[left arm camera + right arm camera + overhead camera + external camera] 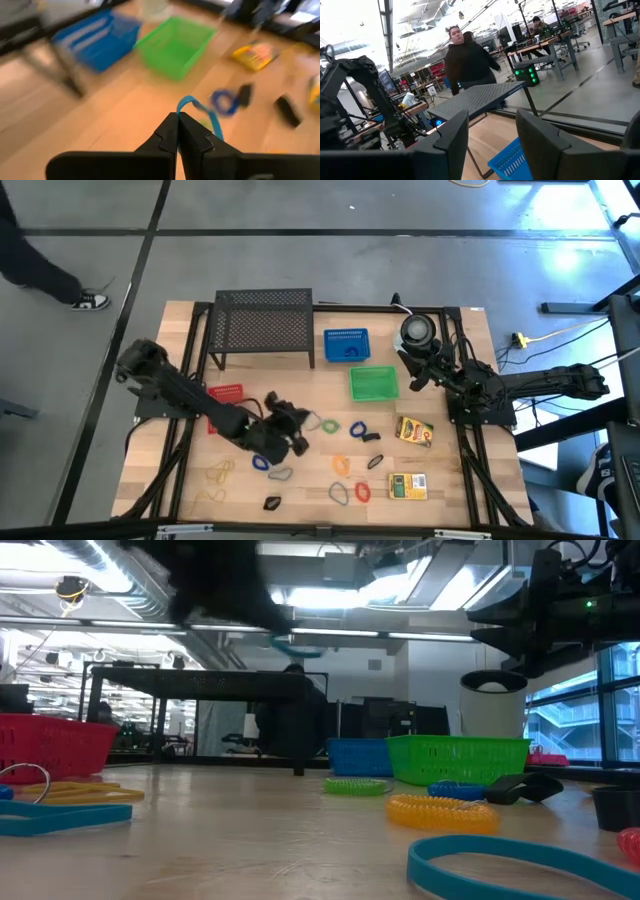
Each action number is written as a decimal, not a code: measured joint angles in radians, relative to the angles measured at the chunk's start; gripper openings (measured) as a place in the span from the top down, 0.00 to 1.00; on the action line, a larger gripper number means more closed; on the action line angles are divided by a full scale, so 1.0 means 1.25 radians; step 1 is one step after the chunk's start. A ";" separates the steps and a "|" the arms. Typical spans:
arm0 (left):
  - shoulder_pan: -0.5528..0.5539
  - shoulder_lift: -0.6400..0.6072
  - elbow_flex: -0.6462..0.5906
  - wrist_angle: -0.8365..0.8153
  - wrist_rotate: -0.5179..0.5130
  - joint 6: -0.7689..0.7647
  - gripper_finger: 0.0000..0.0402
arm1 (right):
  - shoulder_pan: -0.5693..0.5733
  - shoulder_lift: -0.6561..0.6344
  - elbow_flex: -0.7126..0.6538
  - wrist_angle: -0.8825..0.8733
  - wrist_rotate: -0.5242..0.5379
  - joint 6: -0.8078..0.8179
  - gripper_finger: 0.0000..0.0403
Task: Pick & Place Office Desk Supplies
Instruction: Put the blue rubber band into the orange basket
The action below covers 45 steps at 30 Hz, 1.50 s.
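Left gripper (pixel 177 120) pinched tight on a blue loop (pixel 200 110), short of the blue basket (pixel 346 345) — carry it high and level; right gripper (pixel 490 135), fingers apart, waits beside that basket.

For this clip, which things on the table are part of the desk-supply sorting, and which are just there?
Part of the job:
- blue loop pinched in the left end effector
- other coloured loops
- tan rubber bands
- black clips
- two yellow-green boxes

Just there:
- round grey-white container
- black mesh shelf

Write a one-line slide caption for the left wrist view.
Left gripper jaws shut on a blue loop, facing the green basket.
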 joint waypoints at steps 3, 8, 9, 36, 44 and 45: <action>-0.007 -0.068 0.000 -0.208 0.027 -0.141 0.99 | 0.000 0.000 0.000 0.000 0.000 0.000 0.59; -0.042 -0.153 0.000 -0.481 0.076 -0.324 0.99 | 0.000 0.000 0.000 0.000 0.000 0.000 0.59; -0.051 -0.164 0.000 -0.527 0.090 -0.364 0.99 | 0.000 0.000 0.000 0.000 0.000 0.000 0.59; -0.120 -0.141 -0.133 -0.870 0.424 -0.840 0.99 | 0.000 0.000 0.000 0.000 0.000 0.000 0.59; -0.120 -0.141 -0.133 -0.869 0.478 -0.860 0.92 | 0.000 0.000 0.000 0.000 0.000 0.000 0.59; -0.120 -0.141 -0.133 -0.869 0.479 -0.859 0.91 | 0.000 0.000 0.000 0.000 0.000 0.000 0.59</action>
